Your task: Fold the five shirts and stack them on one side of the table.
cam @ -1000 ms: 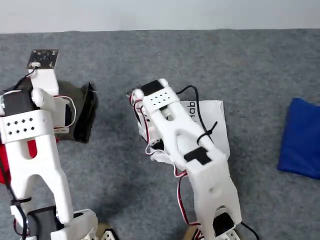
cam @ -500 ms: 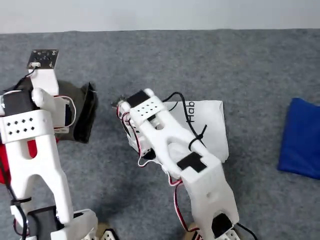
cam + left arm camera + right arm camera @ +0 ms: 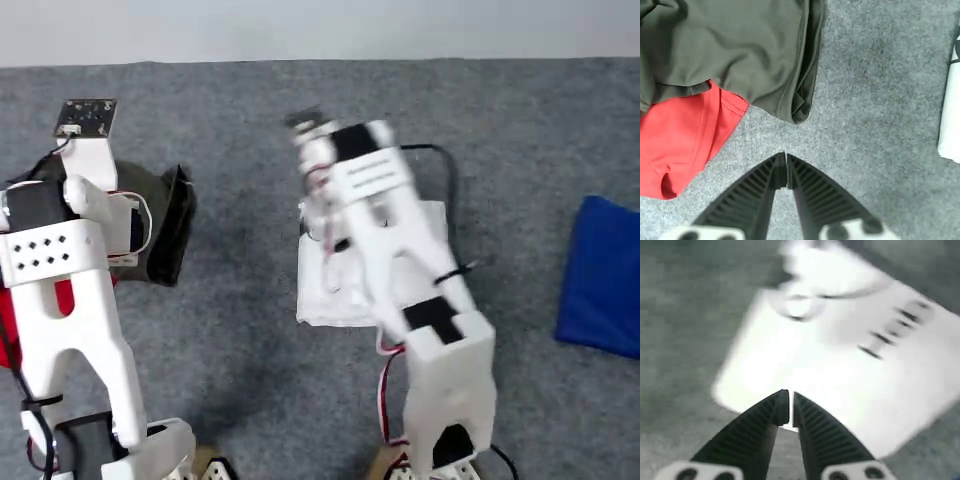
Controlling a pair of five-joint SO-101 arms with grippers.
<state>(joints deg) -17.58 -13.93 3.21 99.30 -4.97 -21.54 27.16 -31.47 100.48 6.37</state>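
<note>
The right pincer (image 3: 790,395), jaws together and seemingly empty, hangs over the white shirt (image 3: 840,365); the left arm (image 3: 60,280) stands farther off, at 9 o'clock.

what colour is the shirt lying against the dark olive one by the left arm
Red. The red cotton shirt shows best in the left wrist view.

Left claw (image 3: 786,159) and right claw (image 3: 790,394), tips together.
</note>
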